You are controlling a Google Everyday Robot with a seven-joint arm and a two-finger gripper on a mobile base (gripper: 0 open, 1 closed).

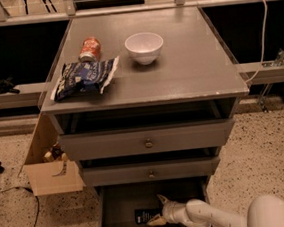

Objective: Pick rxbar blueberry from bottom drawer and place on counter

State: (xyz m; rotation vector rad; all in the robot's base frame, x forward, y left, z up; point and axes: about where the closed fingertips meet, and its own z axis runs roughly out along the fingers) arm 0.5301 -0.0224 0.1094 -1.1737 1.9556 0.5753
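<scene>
Down in the open bottom drawer (116,208), the hand (156,212) has its two fingers (162,200) spread wide by the right end of the rxbar blueberry (143,216). The bar lies flat on the drawer floor. Up on the counter (193,70) sit a chip bag (83,78), a red can (89,49) and a white bowl (144,47).

On the counter (188,71) the chip bag (84,78) lies at the front left. The can (89,49) lies behind it, and the bowl (144,47) stands right of the can. In the bottom drawer (121,208) lies the rxbar blueberry (143,216). The gripper (156,210) is at its right end, fingers spread. A cardboard box (52,174) stands left of the cabinet.
</scene>
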